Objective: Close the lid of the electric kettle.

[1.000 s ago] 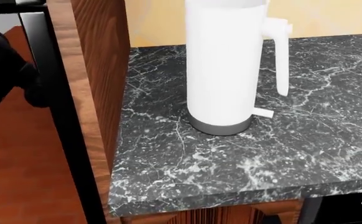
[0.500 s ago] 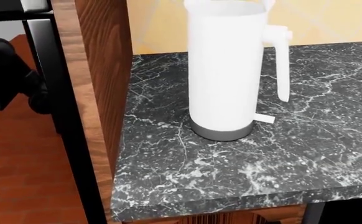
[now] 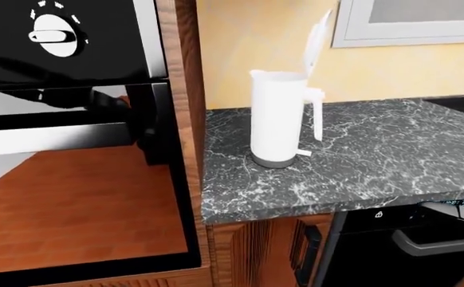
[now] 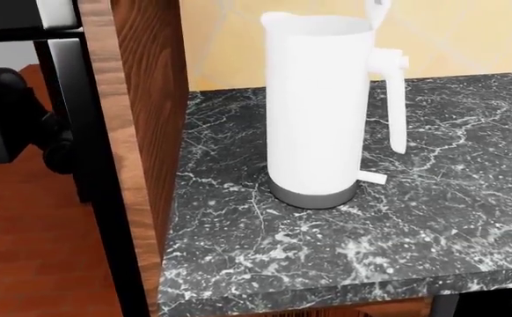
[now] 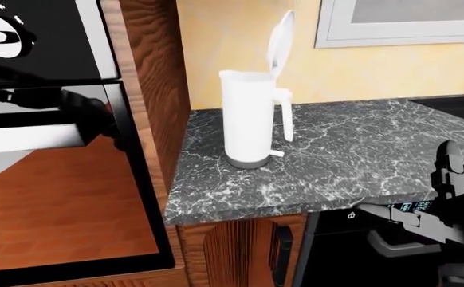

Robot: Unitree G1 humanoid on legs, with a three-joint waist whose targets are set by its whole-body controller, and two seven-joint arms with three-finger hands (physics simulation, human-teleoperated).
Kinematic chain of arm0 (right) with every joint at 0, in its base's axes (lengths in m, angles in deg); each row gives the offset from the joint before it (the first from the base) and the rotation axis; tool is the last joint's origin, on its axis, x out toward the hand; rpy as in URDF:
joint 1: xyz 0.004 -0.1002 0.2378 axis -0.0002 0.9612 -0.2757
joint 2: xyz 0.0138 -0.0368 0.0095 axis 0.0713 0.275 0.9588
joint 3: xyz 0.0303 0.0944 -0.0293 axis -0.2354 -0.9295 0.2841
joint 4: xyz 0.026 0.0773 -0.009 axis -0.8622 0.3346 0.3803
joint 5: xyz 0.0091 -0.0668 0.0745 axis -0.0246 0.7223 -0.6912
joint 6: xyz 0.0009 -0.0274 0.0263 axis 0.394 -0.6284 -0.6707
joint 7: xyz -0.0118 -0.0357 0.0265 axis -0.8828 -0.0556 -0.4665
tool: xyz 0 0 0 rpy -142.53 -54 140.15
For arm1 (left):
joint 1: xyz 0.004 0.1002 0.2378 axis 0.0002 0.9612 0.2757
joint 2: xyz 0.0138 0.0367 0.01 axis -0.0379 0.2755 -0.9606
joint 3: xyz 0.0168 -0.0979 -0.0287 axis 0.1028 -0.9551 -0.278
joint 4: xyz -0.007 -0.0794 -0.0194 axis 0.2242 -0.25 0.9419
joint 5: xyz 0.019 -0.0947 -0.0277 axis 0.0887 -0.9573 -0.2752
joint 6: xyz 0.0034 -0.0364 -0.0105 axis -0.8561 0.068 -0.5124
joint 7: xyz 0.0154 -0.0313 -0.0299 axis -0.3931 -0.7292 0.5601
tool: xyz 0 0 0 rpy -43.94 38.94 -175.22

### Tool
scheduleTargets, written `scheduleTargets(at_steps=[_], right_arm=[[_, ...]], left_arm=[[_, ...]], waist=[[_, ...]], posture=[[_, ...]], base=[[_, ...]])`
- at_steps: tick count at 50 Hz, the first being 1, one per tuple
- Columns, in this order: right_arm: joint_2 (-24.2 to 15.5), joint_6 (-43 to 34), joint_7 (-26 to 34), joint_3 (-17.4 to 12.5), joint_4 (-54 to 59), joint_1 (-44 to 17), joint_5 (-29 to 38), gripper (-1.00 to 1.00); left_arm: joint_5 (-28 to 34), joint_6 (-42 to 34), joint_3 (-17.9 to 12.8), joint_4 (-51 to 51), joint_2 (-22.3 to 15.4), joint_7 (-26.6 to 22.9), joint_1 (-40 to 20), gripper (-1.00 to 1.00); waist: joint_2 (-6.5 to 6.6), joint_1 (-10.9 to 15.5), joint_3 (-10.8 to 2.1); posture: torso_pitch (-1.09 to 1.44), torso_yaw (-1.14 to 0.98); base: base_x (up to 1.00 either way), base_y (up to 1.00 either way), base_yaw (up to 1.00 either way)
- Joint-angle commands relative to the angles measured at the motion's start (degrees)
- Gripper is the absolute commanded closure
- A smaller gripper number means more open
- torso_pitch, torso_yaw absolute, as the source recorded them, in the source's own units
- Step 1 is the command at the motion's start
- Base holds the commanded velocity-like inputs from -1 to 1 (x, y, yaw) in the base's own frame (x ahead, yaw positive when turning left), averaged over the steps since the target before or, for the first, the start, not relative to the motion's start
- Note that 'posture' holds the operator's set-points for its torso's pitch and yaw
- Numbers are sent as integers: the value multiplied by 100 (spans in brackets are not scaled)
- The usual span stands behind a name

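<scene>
Black marble countertop with white veins (image 3: 376, 155) runs from a tall brown wood-grain cabinet panel (image 3: 185, 89) to the right edge of the eye views; yellow wall (image 3: 248, 42) above it, grey-framed panel (image 5: 391, 24) at the upper right of the wall; glossy black oven front (image 3: 56, 36) with a white round dial (image 3: 53, 34) fills the left, its door mirroring a reddish wood floor; dark appliance with a grey bar handle (image 5: 391, 242) sits under the counter's near edge, small lock icon on it.

Tall white cylindrical electric kettle (image 3: 278, 119) stands upright on a grey round base near the countertop's left edge, just beside the wood panel, well in from the near edge; smooth matte body, spout lip on the left, thin white loop handle (image 4: 395, 99) on the right, small white tab sticking out low on the right; thin white hinged lid (image 3: 318, 39) stands up almost vertical above the handle side, mouth uncovered.

Right hand (image 5: 459, 179), black and blocky, hangs at the right edge of the right-eye view, beyond the countertop's near right corner, well apart from the kettle, holding nothing; fingers appear loosely curled, exact spread cannot tell; left hand not seen directly, only a dark reflection in the oven glass.
</scene>
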Motion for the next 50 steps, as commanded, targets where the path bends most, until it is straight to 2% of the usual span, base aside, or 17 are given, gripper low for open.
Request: scheduleTargets(at_steps=[1,10,17,28,41,44,47,50], right_arm=[[-67,204,30,32,-89,-80,4,-100],[-58,171,46,21,-143,-61,11,-100],[-52,156,51,7,-149,-75,1,-100],[-51,200,78,99,-125,-93,95,-100],[-73,210,97,71,-91,-79,166,-100],[-185,175,86,208,-76,-129,387,-100],[-276,-53,46,202,-130,-299,362,-100],[-483,-316,-41,363,-114,-521,471,-100]], left_arm=[[-62,101,-12,-151,-159,-24,-61,-100],[-121,46,-72,-177,-176,20,-54,-100],[-134,99,-45,-168,-173,-3,-48,-100],[56,207,104,-134,-131,-61,-104,-100],[29,142,85,-216,-130,-36,-113,-100],[22,134,93,-219,-149,-23,-128,-100],[36,154,103,-226,-126,-36,-116,-100],[43,174,106,-212,-125,-45,-119,-100]], waist=[[30,4,36],[44,5,-121],[51,2,-177],[54,-4,-199],[59,-14,-205],[63,-22,-210],[69,-28,-212],[74,-34,-209]], posture=[[-57,0],[-64,0],[-64,0],[-64,0],[-64,0],[-64,0],[-64,0],[-64,0]], base=[[0,0,0],[0,0,0],[0,0,0],[0,0,0],[0,0,0],[0,0,0],[0,0,0],[0,0,0]])
